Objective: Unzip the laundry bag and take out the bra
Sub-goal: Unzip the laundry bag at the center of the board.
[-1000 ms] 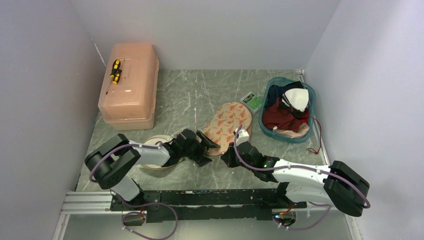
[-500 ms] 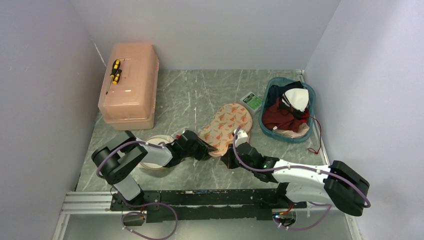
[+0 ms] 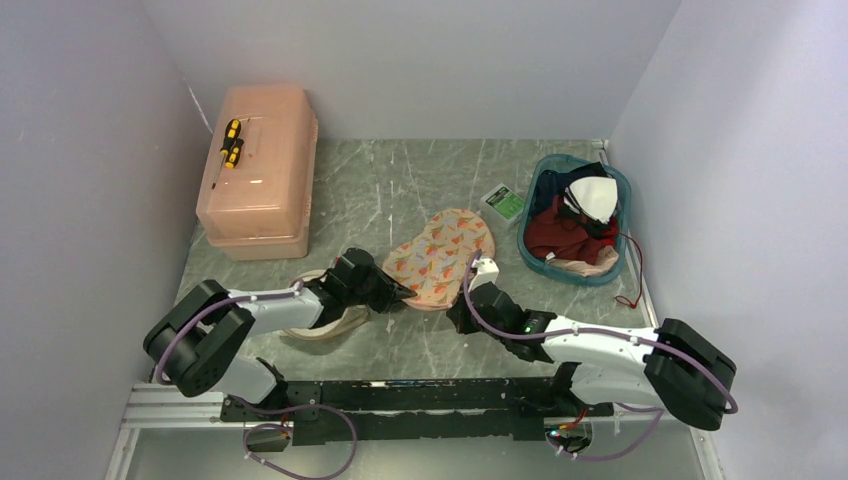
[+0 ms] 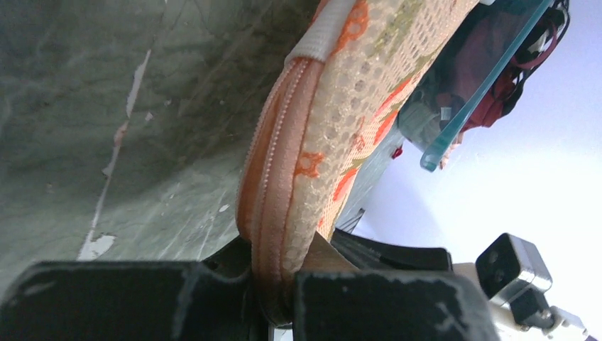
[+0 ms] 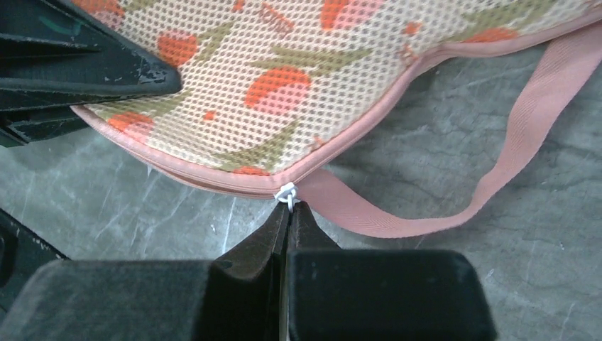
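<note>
My left jaws just clamped onto the pink rim of the beige, orange-printed mesh laundry bag [image 3: 441,262]. Right jaws pinch its white zip pull [image 5: 286,192]; braced at both ends, I reckon unzipping can begin.

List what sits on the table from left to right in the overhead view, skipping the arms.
Pink plastic box → patterned mesh pouch → small green packet → teal basket.
</note>
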Available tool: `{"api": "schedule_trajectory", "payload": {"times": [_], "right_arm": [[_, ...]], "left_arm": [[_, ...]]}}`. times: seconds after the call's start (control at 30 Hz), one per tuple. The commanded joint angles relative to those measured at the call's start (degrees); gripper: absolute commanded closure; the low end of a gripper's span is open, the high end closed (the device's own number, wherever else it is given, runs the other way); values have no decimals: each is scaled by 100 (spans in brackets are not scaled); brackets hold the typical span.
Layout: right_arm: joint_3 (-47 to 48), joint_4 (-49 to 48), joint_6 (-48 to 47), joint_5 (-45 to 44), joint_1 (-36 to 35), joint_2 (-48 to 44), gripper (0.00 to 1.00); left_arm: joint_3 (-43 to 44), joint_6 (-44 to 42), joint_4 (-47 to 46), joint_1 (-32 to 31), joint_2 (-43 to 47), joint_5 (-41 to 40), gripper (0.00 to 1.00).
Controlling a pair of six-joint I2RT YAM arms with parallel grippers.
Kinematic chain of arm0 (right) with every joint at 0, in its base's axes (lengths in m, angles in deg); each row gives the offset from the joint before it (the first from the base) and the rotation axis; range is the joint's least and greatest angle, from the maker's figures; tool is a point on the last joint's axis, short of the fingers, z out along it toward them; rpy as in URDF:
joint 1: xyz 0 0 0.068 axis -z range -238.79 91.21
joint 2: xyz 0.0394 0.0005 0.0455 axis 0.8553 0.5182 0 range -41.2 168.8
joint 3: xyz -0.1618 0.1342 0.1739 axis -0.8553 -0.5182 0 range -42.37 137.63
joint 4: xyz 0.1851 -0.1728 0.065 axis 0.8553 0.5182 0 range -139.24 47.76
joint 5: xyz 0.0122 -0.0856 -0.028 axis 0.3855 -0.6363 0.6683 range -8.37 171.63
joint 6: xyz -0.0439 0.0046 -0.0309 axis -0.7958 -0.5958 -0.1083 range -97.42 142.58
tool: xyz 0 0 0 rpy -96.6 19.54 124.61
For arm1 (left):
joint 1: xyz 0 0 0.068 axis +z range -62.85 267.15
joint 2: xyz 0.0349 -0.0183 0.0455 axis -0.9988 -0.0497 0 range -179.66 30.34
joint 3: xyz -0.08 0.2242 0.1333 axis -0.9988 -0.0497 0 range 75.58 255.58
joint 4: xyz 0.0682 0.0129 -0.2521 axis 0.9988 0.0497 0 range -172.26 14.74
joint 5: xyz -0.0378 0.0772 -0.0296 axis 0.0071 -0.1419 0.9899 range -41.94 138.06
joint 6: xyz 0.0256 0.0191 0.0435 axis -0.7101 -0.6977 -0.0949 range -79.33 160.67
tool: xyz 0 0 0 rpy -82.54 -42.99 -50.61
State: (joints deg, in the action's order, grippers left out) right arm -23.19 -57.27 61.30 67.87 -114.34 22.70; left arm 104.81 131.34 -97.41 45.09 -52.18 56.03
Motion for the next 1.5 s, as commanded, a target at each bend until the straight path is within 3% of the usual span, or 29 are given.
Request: {"api": "schedule_trajectory", "payload": {"times": [0.0, 0.3, 0.5, 0.7, 0.8, 0.93, 1.0, 1.13, 1.2, 1.3, 1.47], "right_arm": [[175, 307, 68, -423, 211, 78, 100], [268, 87, 246, -339, 1160, 496, 100], [273, 278, 125, -413, 1133, 282, 100], [80, 365, 152, -520, 569, 185, 100], [-23, 206, 237, -462, 386, 191, 100], [-71, -64, 366, -302, 365, 281, 100], [-70, -197, 446, -216, 363, 353, 100], [-61, -395, 601, -132, 363, 434, 100], [-42, -429, 679, -114, 365, 447, 100], [-25, -522, 758, -57, 361, 493, 100], [145, -659, 708, 107, 366, 738, 100]], "left_arm": [[90, -847, 319, 529, 153, 614, 97], [551, -2212, 806, 1312, -234, 1855, 97], [1302, -3223, 1756, 1617, -587, 1975, 97], [2297, -3798, 2403, 1735, -1341, 1724, 97], [2575, -3717, 2232, 1816, -1672, 1670, 86], [2863, -3612, 2169, 1888, -2016, 1640, 50], [2927, -3588, 2351, 1911, -2045, 1554, 40], [2626, -3373, 2996, 1930, -1457, 1159, 27], [2172, -2907, 3110, 1917, -891, 1040, 26], [1200, -1754, 2610, 1669, 160, 1021, 23], [230, -202, 1721, 619, 1365, 119, 13]]}}
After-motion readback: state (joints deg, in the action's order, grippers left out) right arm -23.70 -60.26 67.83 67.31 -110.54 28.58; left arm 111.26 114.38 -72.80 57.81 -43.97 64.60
